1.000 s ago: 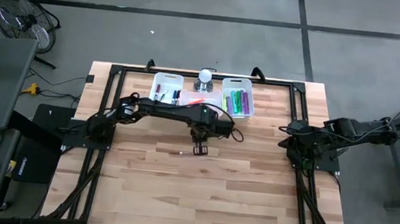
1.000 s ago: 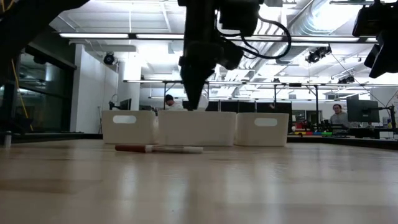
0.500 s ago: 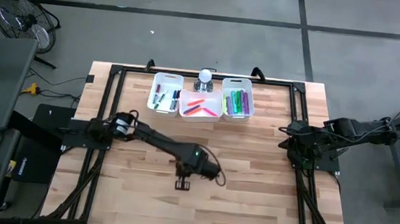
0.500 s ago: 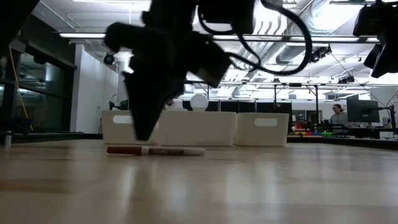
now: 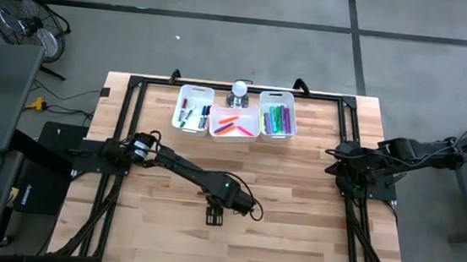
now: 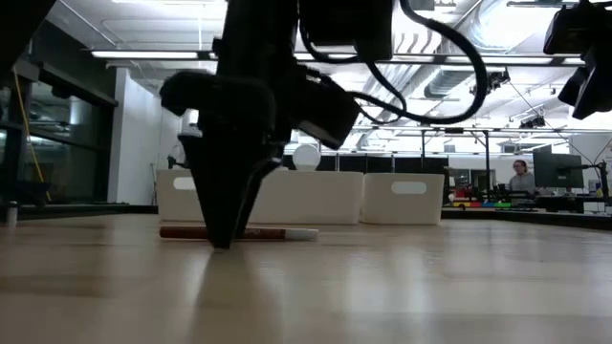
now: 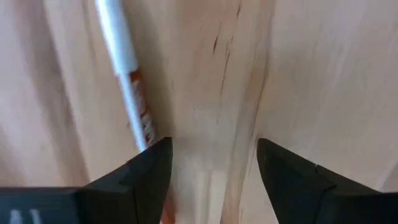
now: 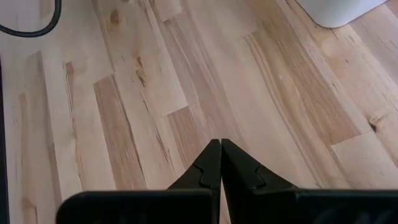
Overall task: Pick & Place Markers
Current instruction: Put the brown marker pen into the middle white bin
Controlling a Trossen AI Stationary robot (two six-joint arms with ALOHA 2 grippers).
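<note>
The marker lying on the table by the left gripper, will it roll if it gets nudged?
Probably. The marker is a thin round stick lying flat on smooth wood, so a sideways nudge from the open left gripper could roll it. It looks rigid and light.

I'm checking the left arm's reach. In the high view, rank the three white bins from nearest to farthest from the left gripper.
From the left gripper, low over the table's near middle, fingers open:
1. Middle bin, holding red and orange markers, straight behind it.
2. Left bin and right bin, flanking the middle one: too close to call.
</note>
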